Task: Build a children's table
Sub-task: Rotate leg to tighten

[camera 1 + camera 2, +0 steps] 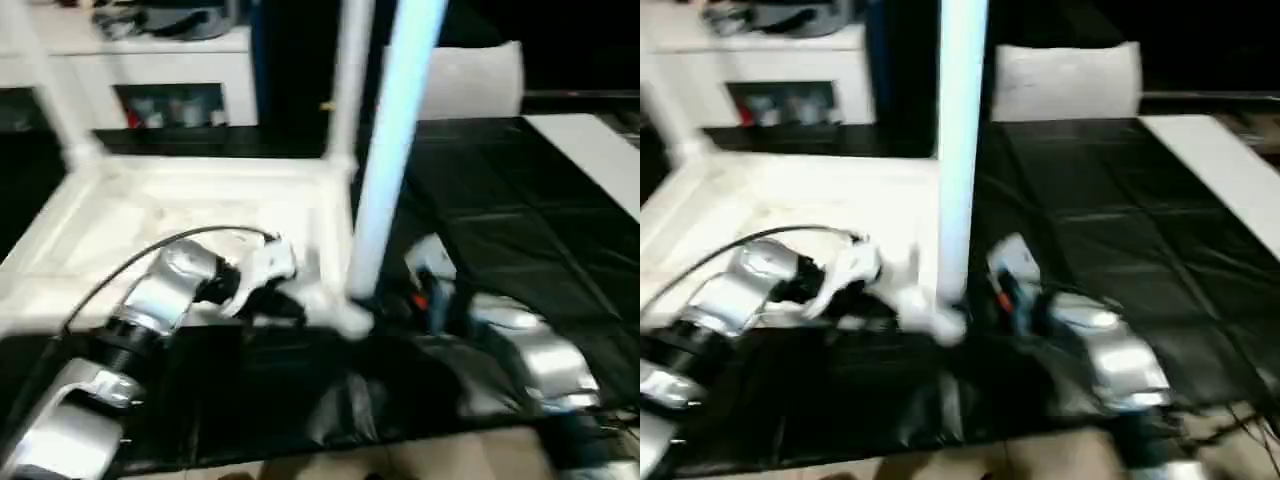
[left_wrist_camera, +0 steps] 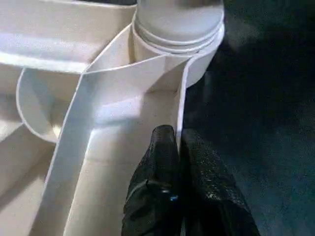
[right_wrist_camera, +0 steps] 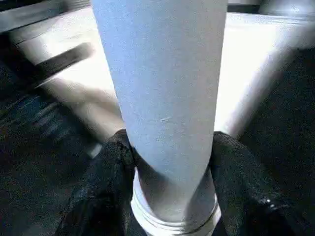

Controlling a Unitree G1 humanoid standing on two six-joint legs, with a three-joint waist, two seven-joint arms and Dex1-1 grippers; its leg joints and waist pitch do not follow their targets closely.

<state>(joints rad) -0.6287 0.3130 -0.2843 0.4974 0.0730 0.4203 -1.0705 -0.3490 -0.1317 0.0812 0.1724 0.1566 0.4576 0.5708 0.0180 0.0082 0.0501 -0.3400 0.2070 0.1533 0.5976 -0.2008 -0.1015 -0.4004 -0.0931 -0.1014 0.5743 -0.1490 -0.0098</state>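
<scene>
Right gripper (image 3: 167,162) of mine clasps a white leg (image 3: 162,88) standing in the upturned table top's (image 1: 120,215) near corner socket (image 2: 177,37) on the black counter (image 1: 520,230). Alongside, my left gripper (image 2: 178,140) pinches the top's thin rim, a grip my wrist camera catches.

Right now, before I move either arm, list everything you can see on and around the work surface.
table top: one, white, upside down on the black work surface, ribbed underside up.
legs: three, white, upright in corner sockets; near one, two far ones.
cabinet: one, white, behind, items on its shelves.
white board: one, far right.
left hand: black fingers pinching the top's rim beside the near socket.
right hand: black fingers around the near leg's base.
</scene>
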